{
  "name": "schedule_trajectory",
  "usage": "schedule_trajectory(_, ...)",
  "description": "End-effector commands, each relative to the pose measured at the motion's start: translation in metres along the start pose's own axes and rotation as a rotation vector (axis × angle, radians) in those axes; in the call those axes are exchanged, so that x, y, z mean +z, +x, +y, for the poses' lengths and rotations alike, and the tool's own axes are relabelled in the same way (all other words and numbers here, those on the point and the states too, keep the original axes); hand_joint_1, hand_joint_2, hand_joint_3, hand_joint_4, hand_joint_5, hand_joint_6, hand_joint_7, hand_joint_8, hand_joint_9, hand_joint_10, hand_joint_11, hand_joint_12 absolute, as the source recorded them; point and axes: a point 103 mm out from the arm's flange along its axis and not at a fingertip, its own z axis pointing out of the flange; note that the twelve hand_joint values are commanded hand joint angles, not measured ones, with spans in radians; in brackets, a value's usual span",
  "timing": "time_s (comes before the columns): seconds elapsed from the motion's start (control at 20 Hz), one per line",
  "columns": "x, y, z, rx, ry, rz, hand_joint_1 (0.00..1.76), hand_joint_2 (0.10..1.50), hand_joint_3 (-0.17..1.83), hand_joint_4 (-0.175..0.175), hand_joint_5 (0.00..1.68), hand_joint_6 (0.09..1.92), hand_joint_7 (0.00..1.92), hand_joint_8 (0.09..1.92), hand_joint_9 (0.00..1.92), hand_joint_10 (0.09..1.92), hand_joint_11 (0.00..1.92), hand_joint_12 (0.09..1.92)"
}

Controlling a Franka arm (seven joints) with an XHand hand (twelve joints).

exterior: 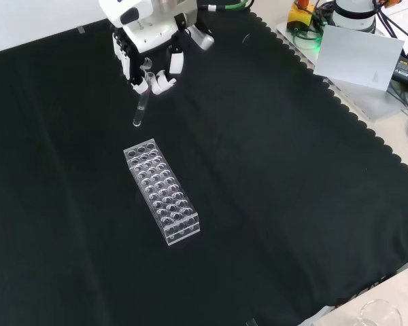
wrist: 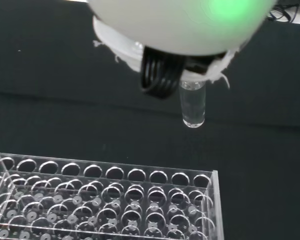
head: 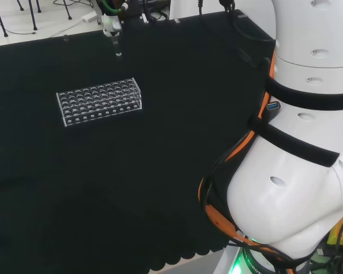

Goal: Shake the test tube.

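Observation:
A clear glass test tube (exterior: 141,107) hangs upright above the black cloth, its round bottom (wrist: 193,107) clear of the surface. My hand (exterior: 149,51) is above it, with fingers curled round the tube's upper end. In the head view the hand (head: 110,24) and the tube (head: 118,47) are at the cloth's far edge. A clear plastic tube rack (exterior: 162,190) with several empty holes lies on the cloth just below the tube in the front view; it is also seen in the head view (head: 100,100) and close up in the wrist view (wrist: 105,197).
The arm's white links (head: 300,142) stand at the right of the head view. A grey box (exterior: 357,58) and cables lie beyond the cloth's scalloped edge at the front view's upper right. A clear glass rim (exterior: 379,314) shows at that view's lower right corner.

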Motion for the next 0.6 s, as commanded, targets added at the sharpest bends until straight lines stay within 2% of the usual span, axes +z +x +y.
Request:
schedule_trajectory(0.05,0.001,0.016,0.002,-0.025,0.003,0.021,1.34,0.45,0.92,-0.175,1.42,0.49,1.48,0.47,1.60,0.79,1.36,1.02)
schedule_trajectory(0.35,0.004,0.050,0.008,-0.081,0.010,0.053,1.34,0.45,0.92,-0.175,1.42,0.49,1.48,0.47,1.59,0.80,1.36,1.02)
schedule_trajectory(0.6,0.011,0.070,0.011,-0.111,0.027,0.079,1.34,0.45,0.92,-0.175,1.42,0.49,1.48,0.47,1.59,0.80,1.36,1.02)
